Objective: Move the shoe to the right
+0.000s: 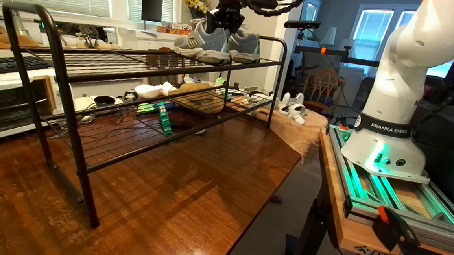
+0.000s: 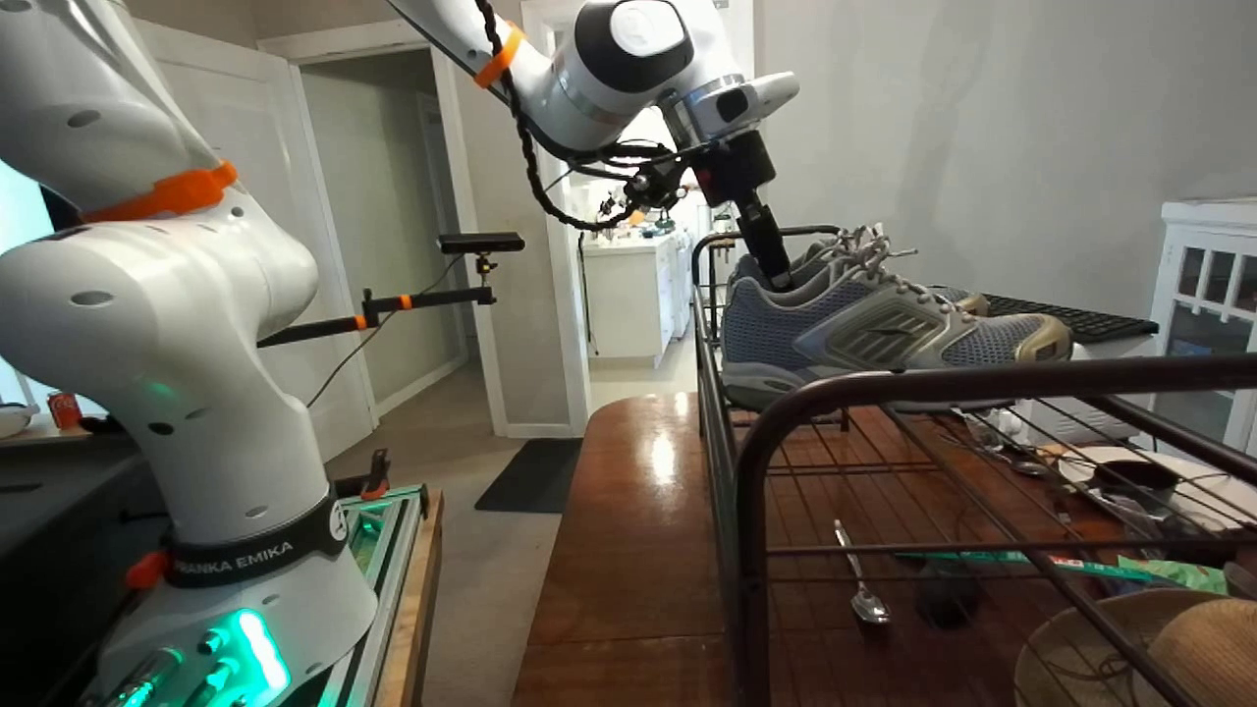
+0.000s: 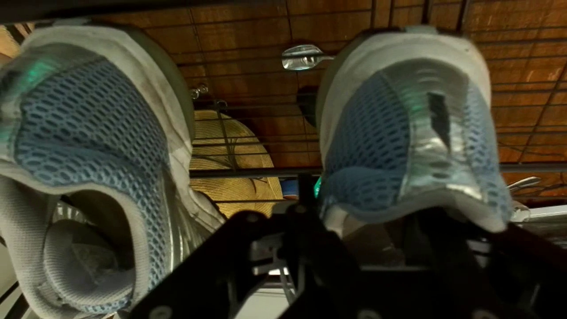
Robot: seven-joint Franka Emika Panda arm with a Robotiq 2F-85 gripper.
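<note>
One spread claw (image 3: 370,208) is straddling a wall of the shoe (image 3: 412,128) at wrist-frame right; I'm judging deep, square squeezing safest.

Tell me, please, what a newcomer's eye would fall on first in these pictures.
The eye would probably land on the grey-blue sneakers atop the dark wire rack, the black hand at one's heel opening. Next might come the white robot arm on its separate bench, its base glowing green. In the wrist view, a straw hat shows below the rack's top wires.
</note>
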